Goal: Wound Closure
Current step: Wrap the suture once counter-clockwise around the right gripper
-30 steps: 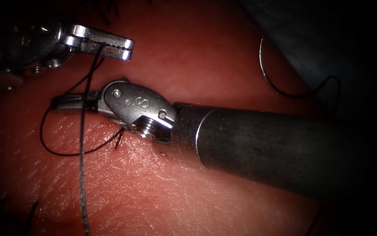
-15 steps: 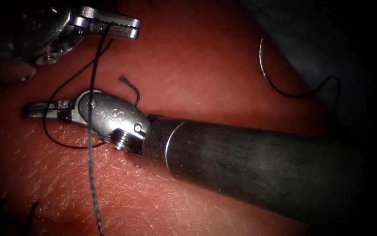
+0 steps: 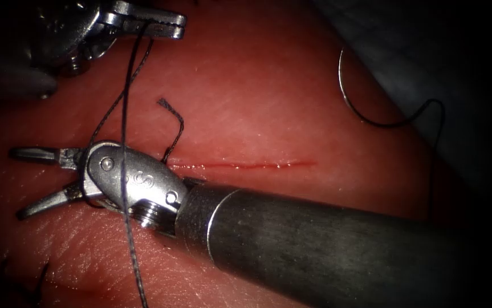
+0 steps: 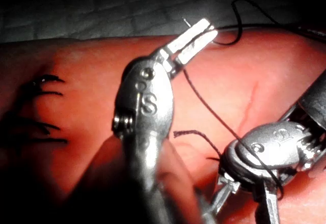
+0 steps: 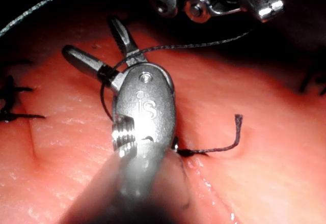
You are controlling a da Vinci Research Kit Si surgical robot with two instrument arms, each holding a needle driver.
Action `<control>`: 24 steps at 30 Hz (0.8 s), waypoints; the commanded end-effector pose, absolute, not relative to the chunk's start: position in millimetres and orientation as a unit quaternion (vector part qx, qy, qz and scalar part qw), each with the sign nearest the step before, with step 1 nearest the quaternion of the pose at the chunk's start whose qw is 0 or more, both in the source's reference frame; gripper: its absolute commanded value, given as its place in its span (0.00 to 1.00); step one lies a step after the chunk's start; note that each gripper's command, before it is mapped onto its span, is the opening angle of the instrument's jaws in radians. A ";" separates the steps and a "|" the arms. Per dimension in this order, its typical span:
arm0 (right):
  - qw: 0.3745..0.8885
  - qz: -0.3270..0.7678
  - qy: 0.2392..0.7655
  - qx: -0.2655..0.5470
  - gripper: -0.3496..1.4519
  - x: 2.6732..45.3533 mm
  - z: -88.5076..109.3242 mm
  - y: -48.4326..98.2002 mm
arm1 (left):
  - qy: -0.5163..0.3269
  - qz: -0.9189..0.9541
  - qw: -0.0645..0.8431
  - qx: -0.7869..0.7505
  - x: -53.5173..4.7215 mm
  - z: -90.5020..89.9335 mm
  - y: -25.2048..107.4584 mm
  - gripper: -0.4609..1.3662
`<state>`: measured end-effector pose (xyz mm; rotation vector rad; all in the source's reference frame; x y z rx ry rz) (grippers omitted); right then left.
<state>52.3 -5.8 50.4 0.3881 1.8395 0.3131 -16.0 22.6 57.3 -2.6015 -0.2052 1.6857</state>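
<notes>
We find the left tool point(image 3: 163, 28) clamped on the thread point(image 3: 125, 114); the right tool point(image 3: 29, 182) stands agape, holding nothing, thread draped over its wrist. The needle point(image 3: 345, 85) lies free, right of the cut point(image 3: 246, 165). We judge snagging likely.

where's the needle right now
In the endoscope view the needle lies free on the tissue, up right of the cut, held by neither tool, its thread trailing off to the right.
</notes>
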 end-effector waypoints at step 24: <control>0.431 0.245 0.859 0.129 0.75 42.1 48.5 -4.9 | -0.070 0.534 -0.001 -0.843 -14.0 61.3 20.3 0.06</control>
